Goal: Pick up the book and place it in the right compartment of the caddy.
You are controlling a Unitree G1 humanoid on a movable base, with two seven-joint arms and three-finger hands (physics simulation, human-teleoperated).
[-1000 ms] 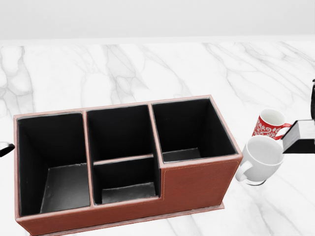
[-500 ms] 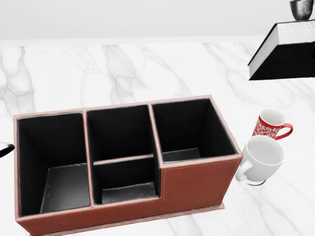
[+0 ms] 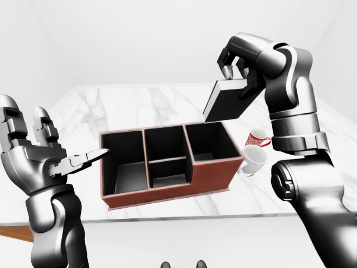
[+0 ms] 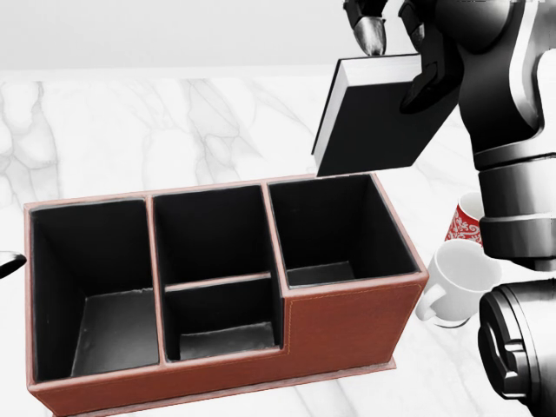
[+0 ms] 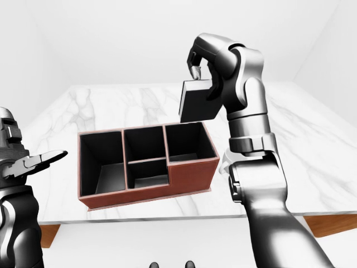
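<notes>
The right hand [image 4: 408,52] pinches the book [image 4: 378,122], tilted, above the caddy's [image 4: 347,321] right compartment [image 4: 334,230]. Grip depth is hard to judge; it could slip or catch the rim. The left hand [image 3: 42,159] hangs open, empty.

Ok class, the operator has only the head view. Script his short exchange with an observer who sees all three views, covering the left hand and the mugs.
Operator: Where is the left hand?
Observer: The left hand is raised to the left of the caddy in the left-eye view, fingers open, holding nothing.
Operator: The red mug is half hidden here. Is it upright?
Observer: Yes, the red mug stands upright, just above the white mug in the left-eye view.
</notes>
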